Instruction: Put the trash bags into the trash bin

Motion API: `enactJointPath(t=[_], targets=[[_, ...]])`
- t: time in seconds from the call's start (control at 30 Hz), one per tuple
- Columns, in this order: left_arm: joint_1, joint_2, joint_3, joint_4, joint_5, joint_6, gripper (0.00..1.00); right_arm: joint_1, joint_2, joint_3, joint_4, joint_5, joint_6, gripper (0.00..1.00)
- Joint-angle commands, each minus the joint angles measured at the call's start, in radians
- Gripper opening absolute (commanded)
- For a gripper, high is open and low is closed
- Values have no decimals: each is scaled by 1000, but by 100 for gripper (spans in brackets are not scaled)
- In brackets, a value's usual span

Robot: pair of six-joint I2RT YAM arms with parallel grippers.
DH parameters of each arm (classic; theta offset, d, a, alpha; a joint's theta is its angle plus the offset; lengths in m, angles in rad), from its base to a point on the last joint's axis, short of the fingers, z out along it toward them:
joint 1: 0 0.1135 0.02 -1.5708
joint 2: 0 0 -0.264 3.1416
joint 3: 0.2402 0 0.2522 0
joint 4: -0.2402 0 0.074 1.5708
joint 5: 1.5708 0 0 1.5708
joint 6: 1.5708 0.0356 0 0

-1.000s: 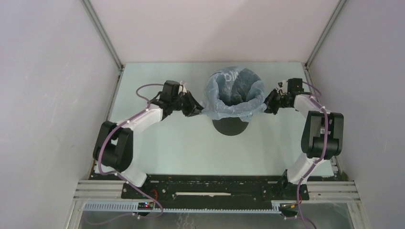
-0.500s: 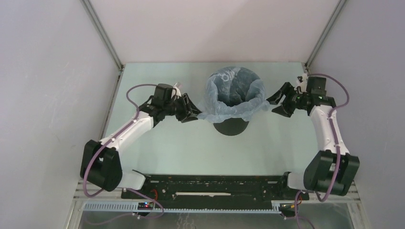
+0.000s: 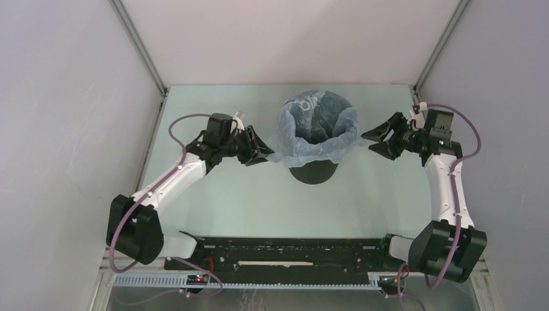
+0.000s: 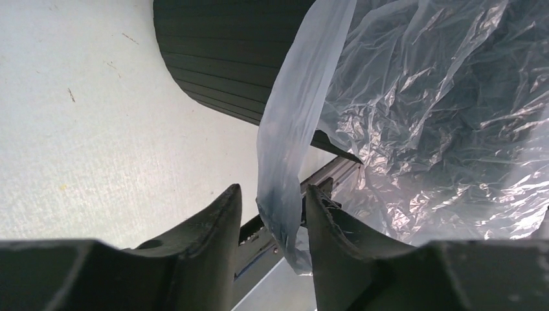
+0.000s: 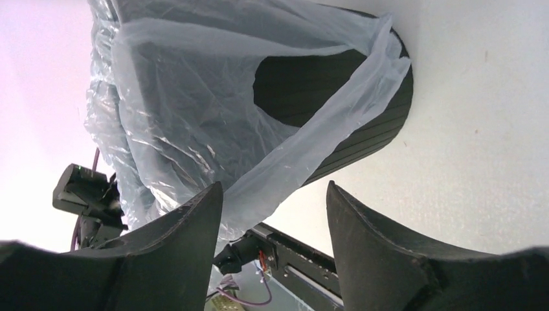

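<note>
The wrinkly, pale blue trash bag (image 3: 317, 150) lines the black trash bin (image 3: 313, 172) on the desk (image 3: 259, 201), spilling over its rim. A strip of it hangs between the parted jaws of the left end effector (image 3: 261, 150); the right end effector (image 3: 370, 142) gapes wide just beside the bag.

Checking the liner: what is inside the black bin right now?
The pale plastic bag lines the bin, its edge draped over the rim. Nothing else shows in the dark hollow; the bin's floor is hidden under film and shadow.
</note>
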Motion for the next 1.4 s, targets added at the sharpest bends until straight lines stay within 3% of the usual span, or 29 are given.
enactJointPath(t=[0.0,0.1,0.2,0.4,0.6,1.0,1.17,1.37], targets=[[-3,30,-5,40,-2,-1,43,16,-46,-110,169,-46,76,66],[-4,82,34,39,-21,30,33,23,-35,-182,193,-32,60,60],[-4,136,86,14,-29,55,29,11,-45,-234,191,16,-12,60],[-4,111,134,-53,-59,97,28,4,-115,-71,-58,145,-153,65],[-3,52,128,-98,-68,116,29,73,-247,-13,-200,163,-116,70],[-5,40,147,-104,-51,90,30,241,-153,-36,-10,179,-13,71],[-5,36,143,-100,-59,82,29,265,-92,-135,126,210,-19,71],[-5,61,139,-97,-66,91,28,267,-100,-306,117,295,-137,68]])
